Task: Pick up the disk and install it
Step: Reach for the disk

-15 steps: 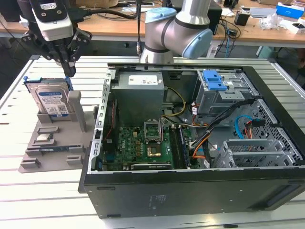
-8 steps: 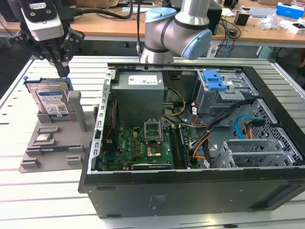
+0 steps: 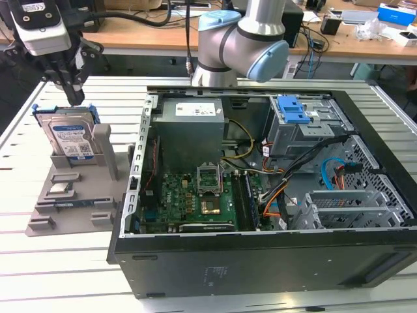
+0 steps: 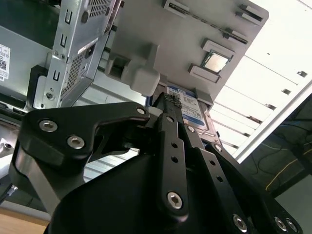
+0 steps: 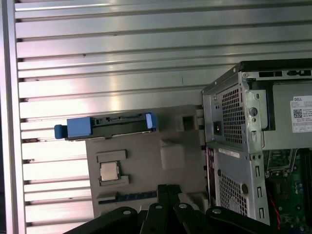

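Note:
The disk, silver with a white-and-blue label and a blue frame, stands on edge in a slot of the grey holder at the exterior view's left. My gripper hangs just above the disk's top edge, fingers drawn together and holding nothing. In the first wrist view the disk shows edge-on with its blue frame ends, and the gripper lies off to one side of it over the holder. The second wrist view shows the disk's label just past the gripper.
The open computer case lies on the slatted table to the holder's right, with a grey power supply, a motherboard and a drive cage with a blue latch. A processor chip and a memory stick rest on the holder.

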You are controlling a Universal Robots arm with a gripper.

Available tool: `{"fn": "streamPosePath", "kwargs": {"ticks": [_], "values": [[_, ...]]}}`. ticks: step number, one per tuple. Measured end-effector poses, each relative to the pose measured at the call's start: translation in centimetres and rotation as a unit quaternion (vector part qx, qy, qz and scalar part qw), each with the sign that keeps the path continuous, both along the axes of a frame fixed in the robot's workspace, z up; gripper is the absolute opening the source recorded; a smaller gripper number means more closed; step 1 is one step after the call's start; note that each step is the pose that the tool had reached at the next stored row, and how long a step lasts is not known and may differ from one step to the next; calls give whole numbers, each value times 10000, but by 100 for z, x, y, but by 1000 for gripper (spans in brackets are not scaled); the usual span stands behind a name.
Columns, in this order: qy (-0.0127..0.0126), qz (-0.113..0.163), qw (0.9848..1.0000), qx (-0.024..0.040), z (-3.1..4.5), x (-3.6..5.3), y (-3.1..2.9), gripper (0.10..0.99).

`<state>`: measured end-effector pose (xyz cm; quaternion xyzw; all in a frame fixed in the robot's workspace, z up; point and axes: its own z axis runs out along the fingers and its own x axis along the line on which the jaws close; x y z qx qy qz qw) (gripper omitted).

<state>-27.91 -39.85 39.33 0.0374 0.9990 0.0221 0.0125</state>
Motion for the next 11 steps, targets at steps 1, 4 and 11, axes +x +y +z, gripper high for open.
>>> {"fn": "streamPosePath", "kwargs": {"ticks": [1,4,11], "values": [[0,0,10000,0,0,-10,0,106],[0,0,10000,0,0,-44,0,106],[0,0,10000,0,0,-123,0,106]]}}
